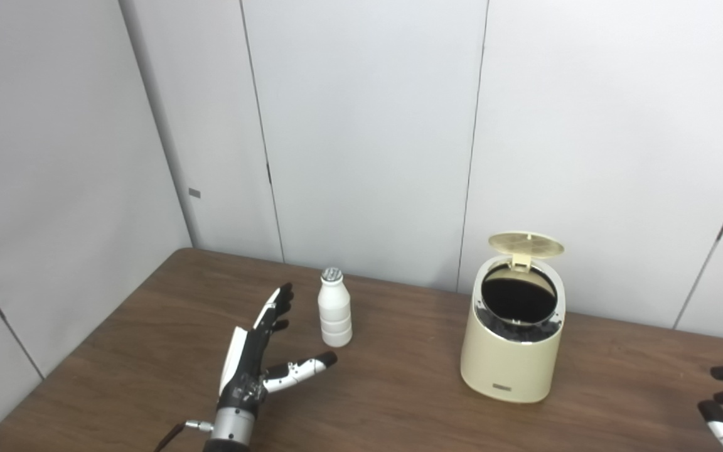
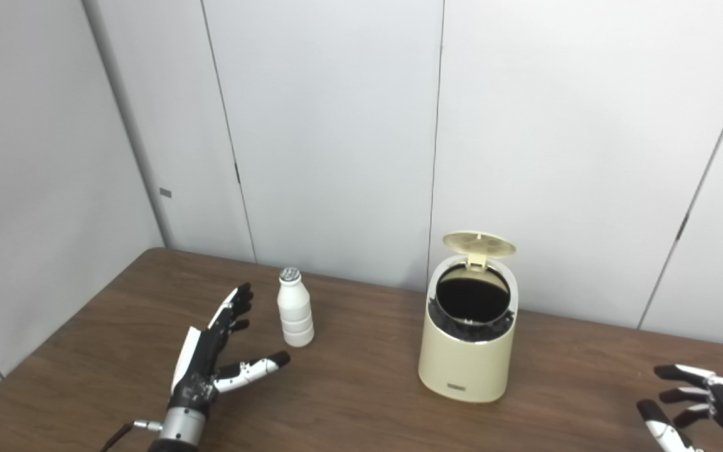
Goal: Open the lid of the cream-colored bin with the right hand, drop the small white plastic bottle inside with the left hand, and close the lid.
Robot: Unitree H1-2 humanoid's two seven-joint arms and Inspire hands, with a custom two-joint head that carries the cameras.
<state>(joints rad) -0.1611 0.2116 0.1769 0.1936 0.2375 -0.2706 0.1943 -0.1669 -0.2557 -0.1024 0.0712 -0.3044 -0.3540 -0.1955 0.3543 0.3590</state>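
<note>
With the cream-colored plastic bin's [image 1: 512, 351] round lid [image 1: 526, 244] up, I should wrap my spread, empty left hand [image 1: 255, 364] squarely around the small white ribbed plastic bottle [image 1: 334, 309], my right hand [image 2: 700, 405] idle, fingers apart.

The left hand [image 1: 255, 361] is held out over the near left, palm turned to the right. Its fingers [image 1: 277, 304] point far away and its thumb sticks out to the right. It holds nothing. The right hand [image 2: 703, 402] is low at the near right, fingers spread and pointing left, holding nothing.
</note>
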